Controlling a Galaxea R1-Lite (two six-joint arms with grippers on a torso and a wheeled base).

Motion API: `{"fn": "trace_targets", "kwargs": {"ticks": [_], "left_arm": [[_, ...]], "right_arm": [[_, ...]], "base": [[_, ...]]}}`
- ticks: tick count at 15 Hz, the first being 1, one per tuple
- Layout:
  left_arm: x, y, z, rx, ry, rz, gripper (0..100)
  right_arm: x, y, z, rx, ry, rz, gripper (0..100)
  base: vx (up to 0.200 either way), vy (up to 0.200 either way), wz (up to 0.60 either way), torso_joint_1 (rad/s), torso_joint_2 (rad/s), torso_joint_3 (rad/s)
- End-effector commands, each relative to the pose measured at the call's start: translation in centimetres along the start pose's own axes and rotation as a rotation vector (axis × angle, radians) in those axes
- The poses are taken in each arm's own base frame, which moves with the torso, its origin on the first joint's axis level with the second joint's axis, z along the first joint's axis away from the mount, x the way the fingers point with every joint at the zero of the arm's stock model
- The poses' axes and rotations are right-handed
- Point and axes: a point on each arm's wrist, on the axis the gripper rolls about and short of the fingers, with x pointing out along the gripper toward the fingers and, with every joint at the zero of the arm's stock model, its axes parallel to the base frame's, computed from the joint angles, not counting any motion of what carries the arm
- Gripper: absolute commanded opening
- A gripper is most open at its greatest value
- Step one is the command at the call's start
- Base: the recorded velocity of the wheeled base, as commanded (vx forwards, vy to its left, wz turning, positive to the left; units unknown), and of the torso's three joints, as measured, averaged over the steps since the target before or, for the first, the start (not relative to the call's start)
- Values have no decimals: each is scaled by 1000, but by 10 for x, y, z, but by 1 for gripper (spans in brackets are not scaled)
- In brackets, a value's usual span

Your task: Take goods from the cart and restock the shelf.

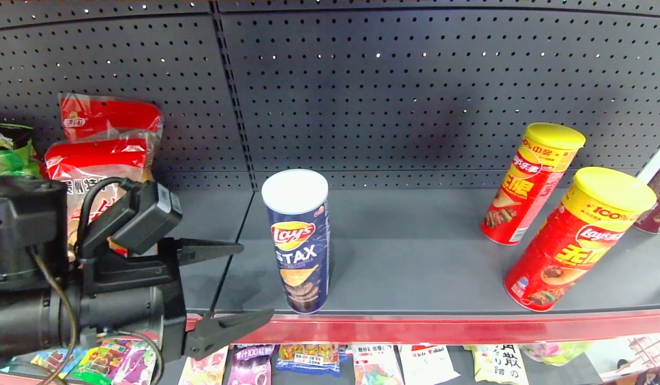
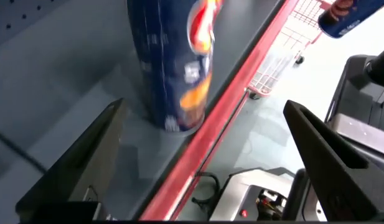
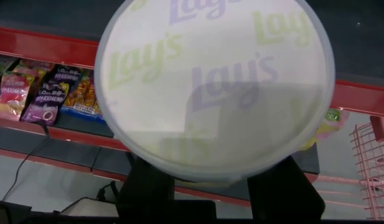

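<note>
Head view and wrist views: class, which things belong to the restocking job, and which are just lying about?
Job: blue can, shelf, cart, left gripper, held can.
Lying about: red cans, red bags, lower packets.

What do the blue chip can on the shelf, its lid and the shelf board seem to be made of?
Blue chip can: probably a cardboard tube with a glossy printed wrap; its side shows a slight sheen.
Lid: likely plastic, pale and matte, with a thin rim over the tube.
Shelf board: seemingly painted metal, dark grey and smooth. The hole-punched back wall looks alike.
</note>
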Motion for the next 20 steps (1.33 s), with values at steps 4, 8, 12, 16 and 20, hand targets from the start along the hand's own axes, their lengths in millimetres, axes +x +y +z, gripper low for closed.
{"fn": "trace_targets", "kwargs": {"ticks": [4, 8, 12, 16, 20], "left_arm": [[-50, -23, -30, -19, -46, 95, 100], [-97, -55, -47, -101, -102, 239, 100], [-130, -85, -75, -133, -90, 285, 100], [-141, -95, -85, -140, -114, 316, 100], [-151, -105, -97, -161, -135, 351, 100]], "right_arm": [[1, 0, 0, 1, 9, 15, 0], [6, 0, 13, 1, 36, 57, 0], [4, 0, 8, 0, 24, 56, 0], [4, 0, 7, 0, 25, 56, 0], [3, 1, 4, -1, 21, 51, 0]], "base": [[0, 0, 0, 0, 0, 0], [0, 0, 0, 0, 0, 0], [0, 0, 0, 0, 0, 0], [0, 0, 0, 0, 0, 0], [0, 0, 0, 0, 0, 0]]}}
